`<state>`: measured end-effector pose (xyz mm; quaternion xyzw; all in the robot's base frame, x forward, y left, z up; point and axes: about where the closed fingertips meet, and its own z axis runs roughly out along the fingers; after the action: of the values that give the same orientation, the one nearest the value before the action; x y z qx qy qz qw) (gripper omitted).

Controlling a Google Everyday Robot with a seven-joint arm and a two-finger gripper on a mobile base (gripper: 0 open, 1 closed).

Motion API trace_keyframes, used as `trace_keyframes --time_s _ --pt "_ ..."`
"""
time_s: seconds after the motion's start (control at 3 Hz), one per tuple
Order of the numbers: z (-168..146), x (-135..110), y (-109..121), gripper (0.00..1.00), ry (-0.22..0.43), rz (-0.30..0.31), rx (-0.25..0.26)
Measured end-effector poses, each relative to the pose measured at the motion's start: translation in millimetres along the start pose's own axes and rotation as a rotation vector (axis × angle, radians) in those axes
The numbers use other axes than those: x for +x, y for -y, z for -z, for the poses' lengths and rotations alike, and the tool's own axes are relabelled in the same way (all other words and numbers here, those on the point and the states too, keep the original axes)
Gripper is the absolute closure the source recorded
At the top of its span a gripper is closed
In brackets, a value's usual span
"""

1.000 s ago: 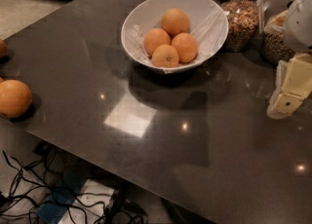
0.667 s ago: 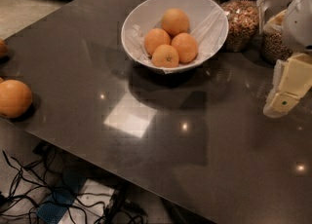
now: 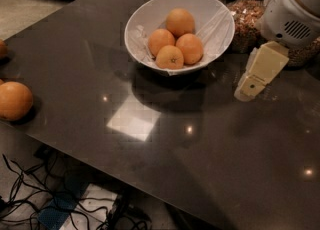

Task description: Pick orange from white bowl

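Note:
The white bowl [image 3: 145,19], lined with thin white paper, stands on the dark table at the far middle. It holds several oranges; the nearest orange [image 3: 170,57] lies at the front, with two [image 3: 189,48] [image 3: 160,41] behind it and one [image 3: 180,22] at the back. My gripper [image 3: 252,83], cream-coloured under the white arm [image 3: 295,14], hangs well above the table to the right of the bowl, apart from it. It holds nothing that I can see.
A loose orange [image 3: 14,100] lies near the table's left edge and part of another [image 3: 1,49] shows at the far left. A glass jar of grains [image 3: 246,19] stands behind the bowl's right side. Cables [image 3: 30,194] lie on the floor past the table's front edge.
My gripper and arm have moved left and a little farther back, closer to the bowl's right side. The bowl and oranges have not moved.

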<state>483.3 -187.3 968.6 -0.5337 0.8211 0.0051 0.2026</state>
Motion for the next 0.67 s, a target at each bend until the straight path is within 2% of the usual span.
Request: trace_keyframes --time_s 0.33,0.67 --pt "-13.0 -28.5 1.8 0.00 0.004 0.032 -0.048" --pt "-13.0 -28.6 1.8 0.00 0.005 0.032 -0.048"
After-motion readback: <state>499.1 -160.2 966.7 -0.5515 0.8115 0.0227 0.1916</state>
